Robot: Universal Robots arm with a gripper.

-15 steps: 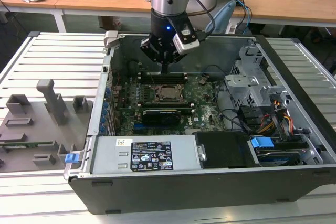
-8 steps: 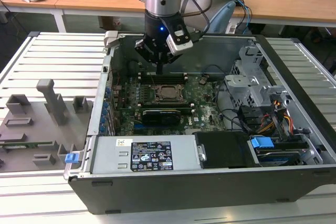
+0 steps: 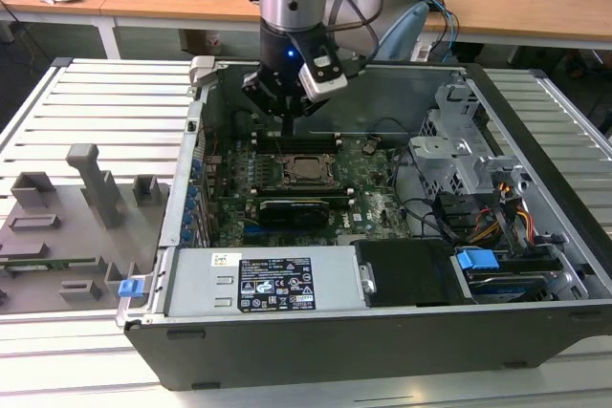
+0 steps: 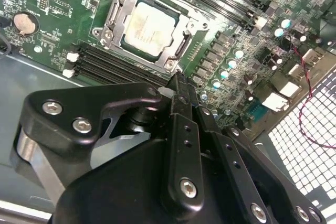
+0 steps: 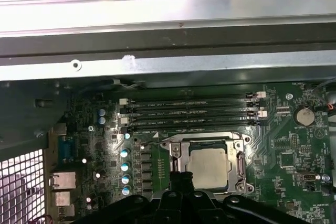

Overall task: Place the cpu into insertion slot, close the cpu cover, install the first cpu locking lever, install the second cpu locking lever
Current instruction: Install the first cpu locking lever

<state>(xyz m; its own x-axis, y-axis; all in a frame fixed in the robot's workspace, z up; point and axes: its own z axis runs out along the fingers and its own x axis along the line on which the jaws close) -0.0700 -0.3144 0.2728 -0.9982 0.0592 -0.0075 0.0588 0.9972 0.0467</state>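
Inside the open computer case the cpu (image 4: 147,27) (image 5: 210,166) (image 3: 308,168) lies flat in its socket on the green motherboard (image 3: 373,203), silvery-tan face up. The silver cpu cover (image 4: 113,23) (image 5: 207,145) lies down around it, framing the chip through its window. My gripper (image 4: 177,82) (image 5: 184,179) (image 3: 290,129) hangs just above the board at the socket's edge, on the side toward the memory slots. Its black fingers are pressed together into one narrow tip, with nothing seen between them.
Black memory slots (image 5: 189,111) run beside the socket. A long black expansion card (image 3: 301,207) sits on the socket's other side. The case also holds a power supply (image 3: 273,284), a drive cage (image 3: 469,155) and loose cables (image 3: 507,217). A grey fixture tray (image 3: 67,226) lies outside, at the exterior view's left.
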